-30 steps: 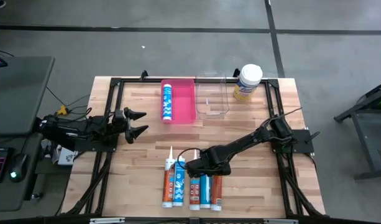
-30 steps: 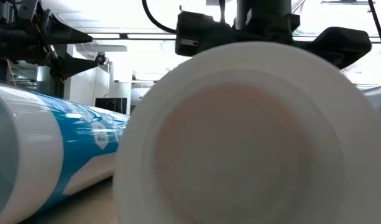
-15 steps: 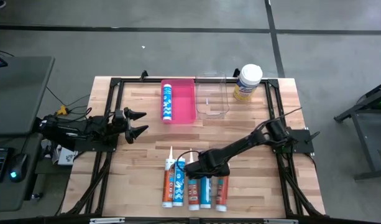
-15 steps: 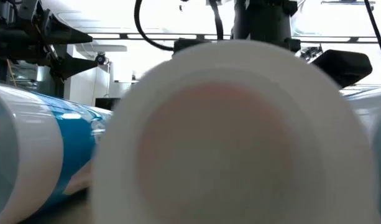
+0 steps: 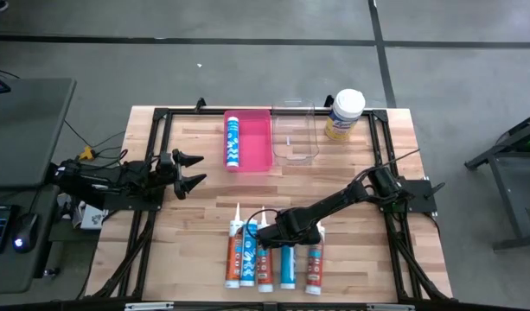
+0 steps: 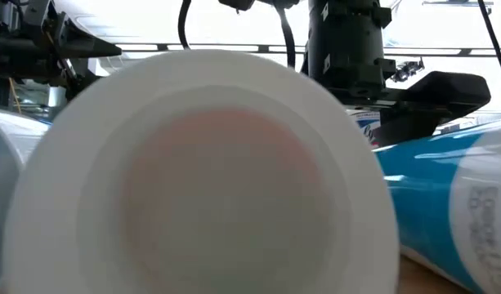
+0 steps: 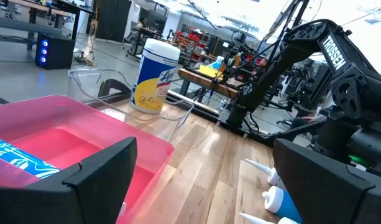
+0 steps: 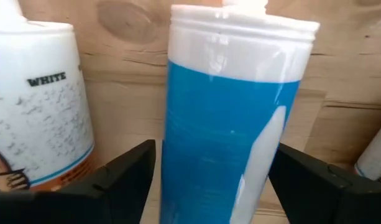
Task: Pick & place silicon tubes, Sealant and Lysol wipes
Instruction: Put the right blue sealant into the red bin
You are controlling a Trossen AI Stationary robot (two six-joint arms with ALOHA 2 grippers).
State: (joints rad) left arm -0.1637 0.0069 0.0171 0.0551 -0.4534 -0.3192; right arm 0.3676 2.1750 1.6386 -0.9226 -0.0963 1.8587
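Note:
Several caulk tubes lie side by side near the table's near edge. My right gripper (image 5: 288, 242) is open and low over them, its fingers on either side of a blue tube (image 5: 288, 266), which also shows in the right wrist view (image 8: 230, 137). A white and orange tube (image 8: 41, 112) lies beside one finger. Another blue tube (image 5: 233, 141) lies in the pink tray (image 5: 260, 142). The Lysol wipes (image 5: 344, 114) stand at the far right. My left gripper (image 5: 195, 170) is open and empty at the table's left. My right gripper comes at the row of tubes slanting down from the table's right, its fingers lying across the blue tube near its nozzle end. The outer side of one finger (image 8: 125, 177) is close against the white and orange tube. I cannot tell whether the fingers touch the blue tube.
A clear plastic container (image 5: 295, 134) stands between the pink tray and the wipes. In the low view a tube's white round end (image 6: 201, 171) fills most of the picture. Bare wood lies in the table's middle (image 5: 273, 190).
My right gripper has gone down a little among the tubes. The orange tube on the blue tube's left has slid toward the table's left. The orange tube on its right has slid toward the right, leaving a gap on each side of the blue tube.

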